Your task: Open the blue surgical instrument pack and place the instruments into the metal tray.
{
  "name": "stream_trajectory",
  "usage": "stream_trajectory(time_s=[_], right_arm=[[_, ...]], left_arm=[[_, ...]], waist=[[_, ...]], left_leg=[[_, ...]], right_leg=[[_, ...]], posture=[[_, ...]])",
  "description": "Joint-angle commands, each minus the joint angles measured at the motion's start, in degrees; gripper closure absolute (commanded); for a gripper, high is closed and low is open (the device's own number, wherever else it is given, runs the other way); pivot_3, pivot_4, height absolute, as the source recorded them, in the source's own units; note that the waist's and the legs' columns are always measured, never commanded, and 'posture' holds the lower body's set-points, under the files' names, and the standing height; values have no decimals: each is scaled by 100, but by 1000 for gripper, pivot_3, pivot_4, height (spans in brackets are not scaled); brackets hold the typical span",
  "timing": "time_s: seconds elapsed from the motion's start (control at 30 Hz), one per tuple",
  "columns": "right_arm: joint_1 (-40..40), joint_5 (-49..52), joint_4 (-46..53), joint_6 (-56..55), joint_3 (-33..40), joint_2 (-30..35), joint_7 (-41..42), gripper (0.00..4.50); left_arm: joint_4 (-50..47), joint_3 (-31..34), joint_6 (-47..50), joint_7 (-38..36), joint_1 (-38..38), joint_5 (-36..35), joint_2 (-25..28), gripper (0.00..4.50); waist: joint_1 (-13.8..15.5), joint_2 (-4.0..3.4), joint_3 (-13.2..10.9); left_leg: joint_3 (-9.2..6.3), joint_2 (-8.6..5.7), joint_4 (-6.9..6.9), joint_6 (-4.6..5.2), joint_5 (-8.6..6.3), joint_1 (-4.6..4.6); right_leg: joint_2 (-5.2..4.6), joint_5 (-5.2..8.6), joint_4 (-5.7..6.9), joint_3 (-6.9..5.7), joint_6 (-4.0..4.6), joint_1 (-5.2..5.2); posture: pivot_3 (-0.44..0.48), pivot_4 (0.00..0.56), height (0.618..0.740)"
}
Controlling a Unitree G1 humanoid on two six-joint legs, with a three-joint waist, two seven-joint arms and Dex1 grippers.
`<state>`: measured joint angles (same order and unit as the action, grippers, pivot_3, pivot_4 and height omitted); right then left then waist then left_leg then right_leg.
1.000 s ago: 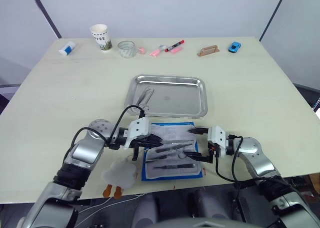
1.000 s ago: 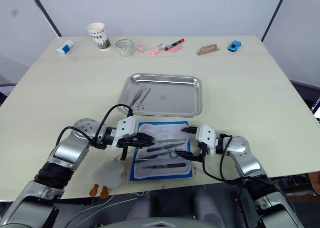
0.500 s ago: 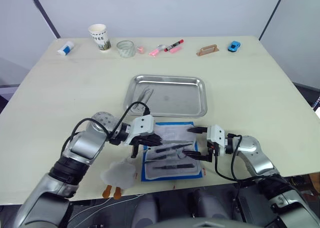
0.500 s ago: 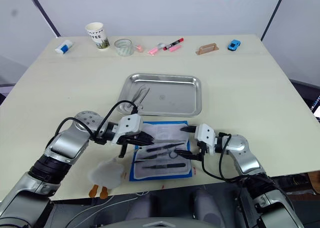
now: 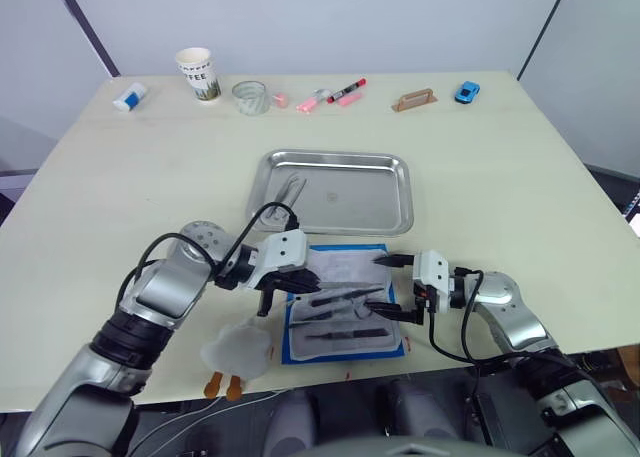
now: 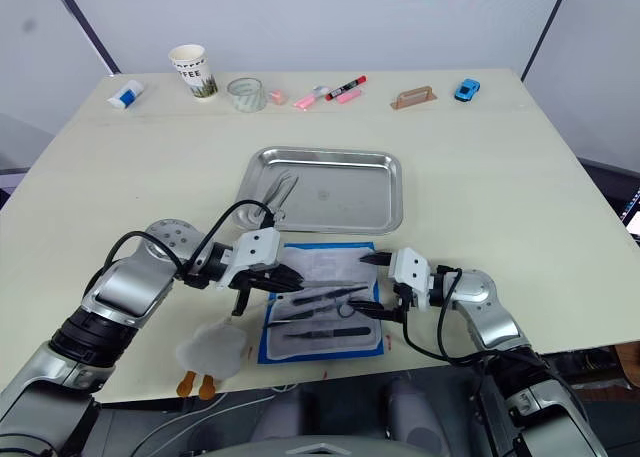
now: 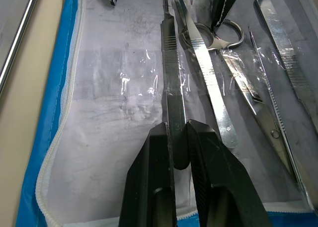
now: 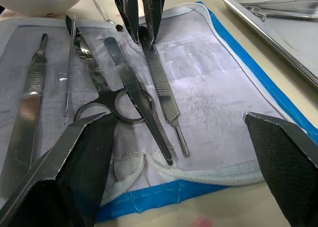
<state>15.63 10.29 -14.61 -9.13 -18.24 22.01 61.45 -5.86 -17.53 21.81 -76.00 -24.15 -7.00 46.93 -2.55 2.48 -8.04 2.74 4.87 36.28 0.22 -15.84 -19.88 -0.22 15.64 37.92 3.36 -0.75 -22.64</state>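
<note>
Left wrist view: left hand (image 7: pixel 178 137) pinching instrument (image 7: pixel 171 98).

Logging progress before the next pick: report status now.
Left gripper shut on a straight handle in the open pack. Right gripper open over the pack's edge. Two instruments in the metal tray. Nothing in the way.

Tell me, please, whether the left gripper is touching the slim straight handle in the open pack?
Touching: in the left wrist view, the left gripper has its fingers closed on the slim straight handle.
</note>
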Motion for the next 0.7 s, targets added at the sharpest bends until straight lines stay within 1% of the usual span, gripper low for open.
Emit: stream_trajectory(time_s=[0.03,0.3,0.5,0.7], right_arm=[[-219,-628,-848,300,-321,90,-176,0],[-221,-625,-830,309,-330,97,-164,0],[-235,-623,-798,329,-336,103,-163,0],[-243,-623,-790,327,-343,102,-161,0]], left_arm=[[-218,161,15,-68,-103,-103,135,4470],[-216,252,81,-158,-181,-179,285,4470],[-240,417,215,-293,-195,-362,493,4470],[-235,609,129,-465,-85,-522,763,4470]], waist=[[0,0,0],[1,0,0],[1,0,-1],[2,0,-2]], left_leg=[[0,0,0,0,0,0],[2,1,0,0,0,0],[2,2,0,0,0,0],[3,5,0,0,0,0]], right_leg=[[0,0,0,1,0,0],[2,-1,0,2,1,-1],[4,-1,0,2,1,-2],[5,-1,0,3,2,-4]], posture=[[0,150,737],[0,150,737],[0,150,737],[0,150,737]])
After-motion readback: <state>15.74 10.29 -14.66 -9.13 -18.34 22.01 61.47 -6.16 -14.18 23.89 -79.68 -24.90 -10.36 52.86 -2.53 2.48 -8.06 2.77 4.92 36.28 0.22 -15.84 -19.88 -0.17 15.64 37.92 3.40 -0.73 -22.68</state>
